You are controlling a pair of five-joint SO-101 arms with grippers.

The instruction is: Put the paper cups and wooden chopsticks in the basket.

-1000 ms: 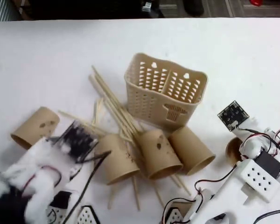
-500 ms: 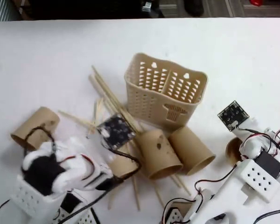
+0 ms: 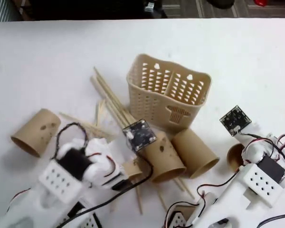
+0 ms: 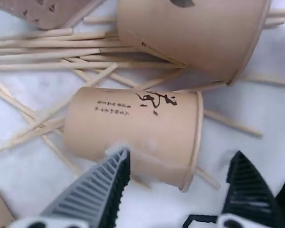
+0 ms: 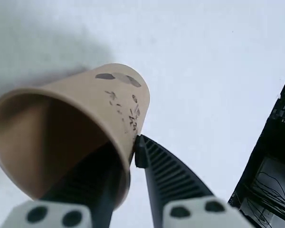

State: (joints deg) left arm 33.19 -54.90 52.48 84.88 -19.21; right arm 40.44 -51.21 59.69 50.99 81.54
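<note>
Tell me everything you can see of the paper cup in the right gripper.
The cup is plain brown paper with a thin rim and small dark markings on its outer wall. It is tilted on its side, its open mouth toward the wrist camera, with nothing inside but a finger. The right gripper pinches its wall near the rim, one finger inside and one outside.

Basket [image 3: 168,92]: stood upright near the middle of the table [image 3: 47,57].
Chopsticks [image 3: 109,99]: lay scattered left of and before the basket.
Middle cups [image 3: 161,154]: lay side by side just before the basket, across chopsticks.
Low cup [image 4: 133,128]: lay on chopsticks, left of those.
Far-left cup [image 3: 35,132]: lay apart, toward the left edge.
Right cup [image 5: 71,128]: sat near the right edge, in the right gripper [image 5: 133,152].
</note>
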